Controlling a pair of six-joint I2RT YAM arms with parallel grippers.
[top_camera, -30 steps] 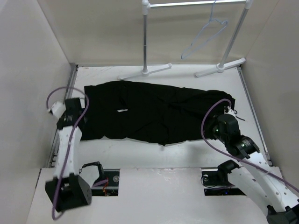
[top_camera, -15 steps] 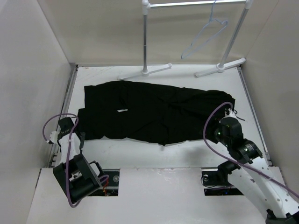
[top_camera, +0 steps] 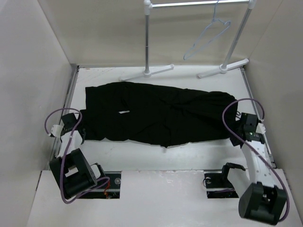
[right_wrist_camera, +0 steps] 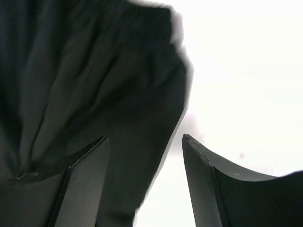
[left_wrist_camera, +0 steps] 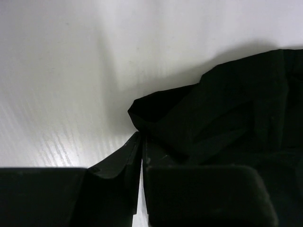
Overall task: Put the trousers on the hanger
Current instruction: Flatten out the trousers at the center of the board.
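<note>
The black trousers (top_camera: 156,113) lie spread flat across the white table, legs running left to right. The pale wire hanger (top_camera: 208,37) hangs from the rack's bar at the back right, far from both arms. My left gripper (top_camera: 80,132) is at the cloth's left near corner; in the left wrist view it (left_wrist_camera: 141,137) is shut, its tips nipping the edge of the trousers (left_wrist_camera: 222,109). My right gripper (top_camera: 235,137) is at the right end. There it (right_wrist_camera: 144,142) stands open astride the edge of the trousers (right_wrist_camera: 94,75), one finger over cloth, the other over bare table.
A white tubular rack (top_camera: 147,38) stands at the back, its feet (top_camera: 147,73) just behind the trousers. Beige walls (top_camera: 33,71) close in both sides. Purple cables (top_camera: 52,118) loop off both wrists. Bare table shows in front of the cloth (top_camera: 165,156).
Both arms have folded back toward their bases and come down at the cloth's ends. The left jaws opened, then shut on the corner. The right jaws opened over the right edge.
</note>
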